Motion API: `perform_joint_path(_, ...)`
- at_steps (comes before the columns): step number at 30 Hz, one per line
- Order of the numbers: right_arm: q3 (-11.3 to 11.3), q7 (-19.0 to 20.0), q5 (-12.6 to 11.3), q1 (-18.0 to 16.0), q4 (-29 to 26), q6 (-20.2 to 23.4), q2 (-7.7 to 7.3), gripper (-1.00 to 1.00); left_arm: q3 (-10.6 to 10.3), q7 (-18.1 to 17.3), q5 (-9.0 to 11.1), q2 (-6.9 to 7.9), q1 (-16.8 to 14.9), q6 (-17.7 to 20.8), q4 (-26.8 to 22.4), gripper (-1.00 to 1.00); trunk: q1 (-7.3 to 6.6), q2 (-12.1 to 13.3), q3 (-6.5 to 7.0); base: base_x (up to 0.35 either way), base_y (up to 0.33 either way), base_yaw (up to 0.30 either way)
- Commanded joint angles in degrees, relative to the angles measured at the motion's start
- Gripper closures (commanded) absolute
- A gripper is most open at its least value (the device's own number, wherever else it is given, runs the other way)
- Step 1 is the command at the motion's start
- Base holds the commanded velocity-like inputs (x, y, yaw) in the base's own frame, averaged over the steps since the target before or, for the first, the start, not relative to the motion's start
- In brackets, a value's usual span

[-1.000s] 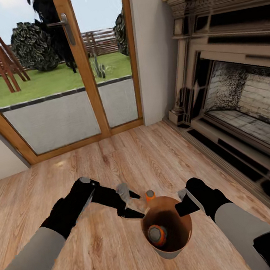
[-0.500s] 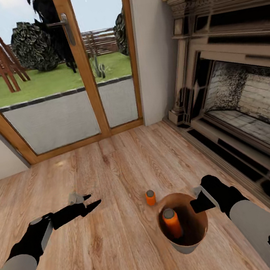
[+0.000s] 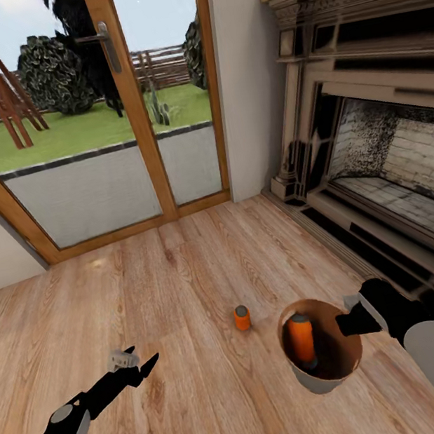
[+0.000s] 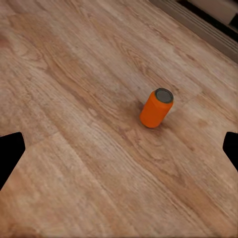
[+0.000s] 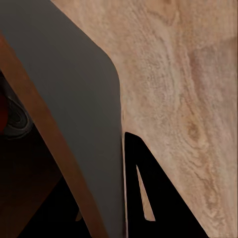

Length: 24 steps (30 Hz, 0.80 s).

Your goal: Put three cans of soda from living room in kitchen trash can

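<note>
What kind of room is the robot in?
Probably a living room: there is a big dark fireplace, wood-framed glass doors looking onto a garden, and a plank floor.

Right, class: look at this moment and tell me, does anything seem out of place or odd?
Yes. The tash can is in the living room by the fireplace, gripped at its rim by the right gripper, not standing in a kitchen. One can of soda leans inside it; another soda can stands upright on the plank floor.
</note>
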Motion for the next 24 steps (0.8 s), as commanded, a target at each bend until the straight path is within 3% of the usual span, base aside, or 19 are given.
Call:
perform_joint_path(1, -0.19, 0.21, -1.99, 0.21, -0.3, -0.62, -0.02, 1.0, 0.0, 0.03, 0.03, -0.02, 0.11, -0.01, -0.05, -1.0, -0.01, -0.01, 0.01, 0.0, 0.0, 0.0)
perform_joint_path(4, -0.36, 0.3, -1.62, 1.85, -0.03, -3.36, -0.24, 1.0, 0.0, 0.05, 0.07, -0.08, 0.4, -0.08, -0.17, -1.0, -0.01, -0.01, 0.01, 0.0, 0.0, 0.0)
perform_joint_path(7, -0.43, 1.03, -1.57, 3.43, -0.07, -5.94, -1.94, 1.0, 0.04, 0.08, 0.03, -1.27, 0.54, -0.11, -0.2, -1.0, -0.01, -0.01, 0.01, 0.0, 0.0, 0.0)
perform_joint_path(10, -0.29, 4.08, -1.35, 3.53, -0.37, -6.21, -2.79, 1.0, 0.13, 0.09, 0.07, -1.83, 0.57, -0.12, -0.21, -1.0, -0.01, -0.01, 0.01, 0.0, 0.0, 0.0)
perform_joint_path(14, -0.01, 4.95, -0.98, 3.44, -0.43, -6.25, -3.05, 1.0, 0.16, 0.13, 0.03, -2.04, 0.58, -0.08, -0.06, -1.0, -0.01, -0.01, 0.01, 0.0, 0.0, 0.0)
perform_joint_path(15, 0.34, 4.56, -0.8, 3.12, -0.77, -6.6, -2.71, 1.0, -0.17, 0.46, -0.11, -2.37, 0.59, 0.02, 0.28, -1.0, -0.01, -0.01, 0.01, 0.0, 0.0, 0.0)
perform_joint_path(19, 0.91, 4.83, 4.69, 1.91, -1.09, -6.87, -1.45, 1.0, -1.33, 1.74, -0.1, -2.72, 0.62, 0.03, 1.56, -1.0, -0.01, -0.01, 0.01, 0.0, 0.0, 0.0)
perform_joint_path(24, 0.91, 4.83, 7.43, 0.38, -1.09, -6.87, 0.14, 1.0, -1.33, 3.34, -0.1, -2.72, 0.62, 0.03, 2.92, -1.0, -0.01, -0.01, 0.01, 0.0, 0.0, 0.0)
